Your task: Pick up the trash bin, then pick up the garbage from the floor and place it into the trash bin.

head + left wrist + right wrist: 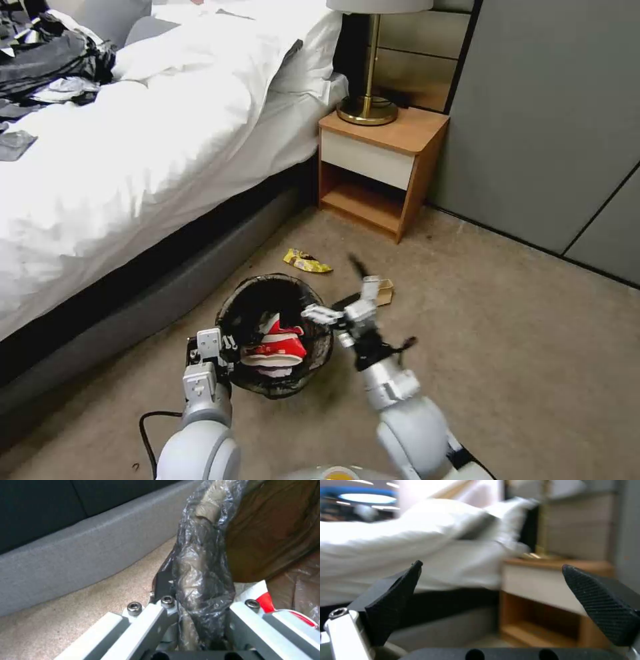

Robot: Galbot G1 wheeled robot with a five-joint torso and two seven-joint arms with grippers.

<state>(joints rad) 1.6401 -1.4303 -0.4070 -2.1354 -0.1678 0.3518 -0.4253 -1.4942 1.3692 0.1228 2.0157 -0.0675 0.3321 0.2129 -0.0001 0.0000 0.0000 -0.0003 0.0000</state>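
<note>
Trash bin (277, 333): beside the bed (133, 153), its bag-covered rim clamped in the left gripper (223, 350); red-and-white cups (277, 343) inside.
Right gripper (340, 297): raised just right of the bin, fingers (393, 602) spread wide, holding nothing.
Floor garbage: yellow wrapper (307, 261) and tan paper piece (385, 291) on carpet near the nightstand (380, 167).

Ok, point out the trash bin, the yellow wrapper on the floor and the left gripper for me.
trash bin (233, 308): head view, bag-covered rim on the bed side.
yellow wrapper (306, 261): head view, middle of the wrapper.
left gripper (220, 342): head view, fingertips clamped on the bin's rim.
</note>
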